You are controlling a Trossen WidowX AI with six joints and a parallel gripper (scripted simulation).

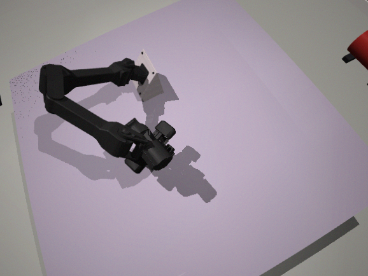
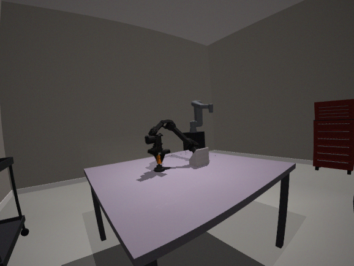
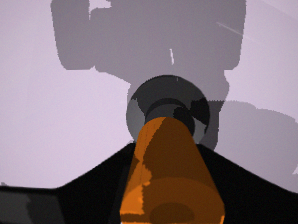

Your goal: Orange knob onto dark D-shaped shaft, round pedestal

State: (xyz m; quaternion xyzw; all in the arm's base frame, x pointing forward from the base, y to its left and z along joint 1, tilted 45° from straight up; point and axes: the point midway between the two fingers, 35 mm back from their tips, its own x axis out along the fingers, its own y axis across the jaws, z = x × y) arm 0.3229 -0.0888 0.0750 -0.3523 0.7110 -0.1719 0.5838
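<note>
The orange knob is close to upright between the fingers of my gripper, which is shut on it. The dark round pedestal stands on the table directly below the knob. In the wrist view the knob's lower end overlaps the pedestal's raised dark middle. The shaft is hidden, and I cannot tell whether the knob's end touches it or sits over it. In the top view, the arm hides the knob, the pedestal and the fingertips.
The arm's base is fixed by a pale angled plate on the lilac table. Shadows of the arm fall around the pedestal. A red cabinet and a grey robot arm stand beyond the table.
</note>
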